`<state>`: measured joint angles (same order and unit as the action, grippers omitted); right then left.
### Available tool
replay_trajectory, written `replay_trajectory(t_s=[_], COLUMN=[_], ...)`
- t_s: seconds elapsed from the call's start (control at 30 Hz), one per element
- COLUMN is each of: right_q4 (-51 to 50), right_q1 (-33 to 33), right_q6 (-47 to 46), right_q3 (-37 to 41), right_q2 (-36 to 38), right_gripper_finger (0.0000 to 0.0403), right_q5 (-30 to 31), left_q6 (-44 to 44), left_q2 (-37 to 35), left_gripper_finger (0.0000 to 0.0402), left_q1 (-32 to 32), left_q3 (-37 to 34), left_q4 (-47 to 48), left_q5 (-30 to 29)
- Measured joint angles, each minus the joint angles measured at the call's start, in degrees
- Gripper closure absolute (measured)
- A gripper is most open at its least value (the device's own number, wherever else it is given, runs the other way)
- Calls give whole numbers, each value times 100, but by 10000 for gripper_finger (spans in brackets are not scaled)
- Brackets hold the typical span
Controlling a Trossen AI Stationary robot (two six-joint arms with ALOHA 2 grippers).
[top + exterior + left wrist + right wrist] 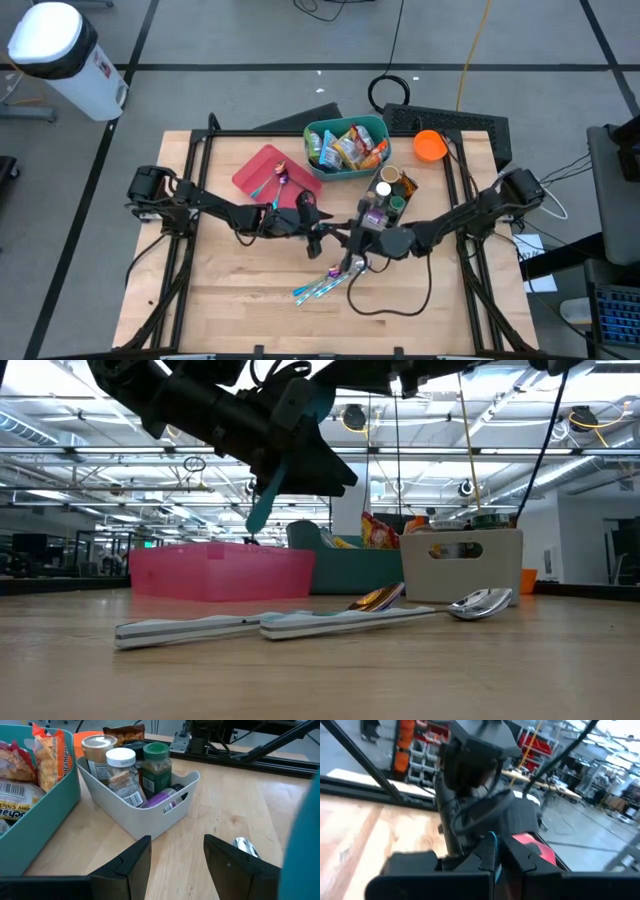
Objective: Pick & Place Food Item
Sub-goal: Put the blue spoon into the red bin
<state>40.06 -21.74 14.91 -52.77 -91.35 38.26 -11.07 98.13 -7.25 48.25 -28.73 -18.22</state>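
The food items, snack packets (pixel 345 147), lie in a teal bin (pixel 318 128) at the table's far middle; no gripper touches them. My left gripper (pixel 175 855) stands open above the table's middle (pixel 322 228), facing a grey caddy (pixel 150 820) of jars, with nothing between its fingers. My right gripper (pixel 495 857) is just to the right of it (pixel 352 240), pointing level at the left arm and shut on a thin teal strip (pixel 262 500). Three utensils (pixel 322 287) lie flat on the table, nearer than both grippers. My right gripper pinches the thin teal strip between its two shut fingers; only a narrow edge (pixel 493 842) shows above them. The fingers come level from the table's right. In the low view the strip slants down below the arms, clear of the table.
A pink tray (pixel 262 160) with small utensils sits at the far left. An orange bowl (pixel 430 146) is at the far right corner. A spoon (pixel 480 603) lies in front of the caddy. Bare wood lies along the near edge on both sides.
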Motion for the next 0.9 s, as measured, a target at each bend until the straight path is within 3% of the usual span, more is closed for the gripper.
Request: replay_trajectory(t_s=[0.33,0.53,0.9], right_q4=[409,-78,-296], right_q1=[74,-124,-81], right_q6=[423,768,279], right_q3=[-5,-11,830], right_q2=[-218,98,835], right_gripper_finger=[403,403,402], right_q5=[-205,683,769], left_q6=[13,177,182], left_q2=[2,2,4], left_gripper_finger=[215,215,215], left_q1=[-2,-39,-39], left_q3=[-2,9,7], left_q4=[48,36,64], left_q5=[4,-26,7])
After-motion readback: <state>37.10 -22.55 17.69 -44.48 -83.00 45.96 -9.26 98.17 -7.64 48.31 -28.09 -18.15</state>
